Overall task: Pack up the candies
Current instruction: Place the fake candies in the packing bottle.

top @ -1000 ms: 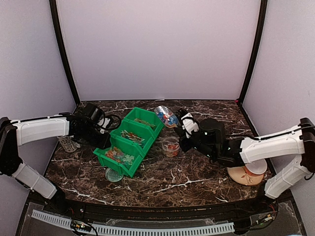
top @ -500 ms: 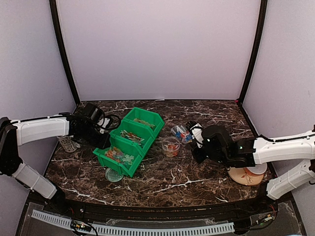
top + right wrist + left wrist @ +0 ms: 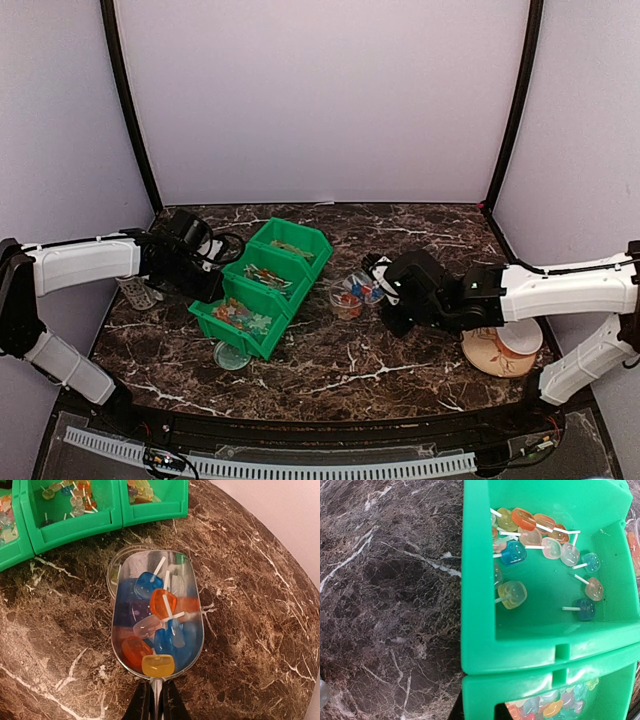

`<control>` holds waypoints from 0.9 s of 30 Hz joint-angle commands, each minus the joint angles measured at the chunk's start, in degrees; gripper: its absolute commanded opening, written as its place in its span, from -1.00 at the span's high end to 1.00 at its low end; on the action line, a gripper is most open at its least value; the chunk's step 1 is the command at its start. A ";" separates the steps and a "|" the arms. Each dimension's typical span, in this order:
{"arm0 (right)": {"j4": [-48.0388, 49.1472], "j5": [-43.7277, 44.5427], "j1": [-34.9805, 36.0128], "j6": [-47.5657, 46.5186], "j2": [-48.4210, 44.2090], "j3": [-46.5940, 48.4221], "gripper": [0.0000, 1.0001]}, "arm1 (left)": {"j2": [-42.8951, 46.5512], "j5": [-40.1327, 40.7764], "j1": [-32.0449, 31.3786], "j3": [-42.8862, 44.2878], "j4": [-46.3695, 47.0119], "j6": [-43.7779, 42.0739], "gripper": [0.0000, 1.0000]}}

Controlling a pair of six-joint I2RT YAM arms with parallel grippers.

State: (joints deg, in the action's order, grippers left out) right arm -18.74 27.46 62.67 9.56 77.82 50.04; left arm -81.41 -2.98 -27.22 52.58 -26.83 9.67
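Observation:
My right gripper (image 3: 156, 702) is shut on the handle of a metal scoop (image 3: 180, 587). The scoop holds several candies (image 3: 162, 603) in orange, blue, yellow and clear, some on white sticks. Its tip hangs over a small clear cup (image 3: 114, 565) on the table. In the top view the scoop (image 3: 363, 290) is just right of the cup (image 3: 344, 302). My left gripper (image 3: 205, 282) is at the left side of the green bins (image 3: 232, 333). Its dark fingertips straddle a bin wall (image 3: 480, 711). More candies (image 3: 512, 594) lie in the bins.
Three joined green bins run diagonally left of centre. A clear round lid (image 3: 231, 355) lies in front of them. A beige plate (image 3: 488, 358) with a white dish (image 3: 520, 338) sits at the right. A clear patterned cup stands at the far left.
My right gripper has carried the loaded scoop from beside the far bin towards the near side and down, to the clear cup. The left arm has not moved.

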 commanded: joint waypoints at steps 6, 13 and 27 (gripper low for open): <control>-8.91 0.33 1.18 3.25 3.54 6.37 1.00 | 3.47 -1.84 0.50 3.85 6.07 1.08 1.00; -15.83 -0.22 1.21 3.53 6.40 11.41 1.00 | 3.44 -1.80 0.59 3.86 6.01 1.08 1.00; -23.05 -0.28 1.44 3.72 8.94 17.54 1.00 | 3.62 -2.02 0.74 3.94 6.00 1.11 1.00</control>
State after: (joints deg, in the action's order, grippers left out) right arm -39.35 26.76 63.44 12.62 86.30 63.83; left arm -81.41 -2.96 -26.85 52.58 -26.83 9.69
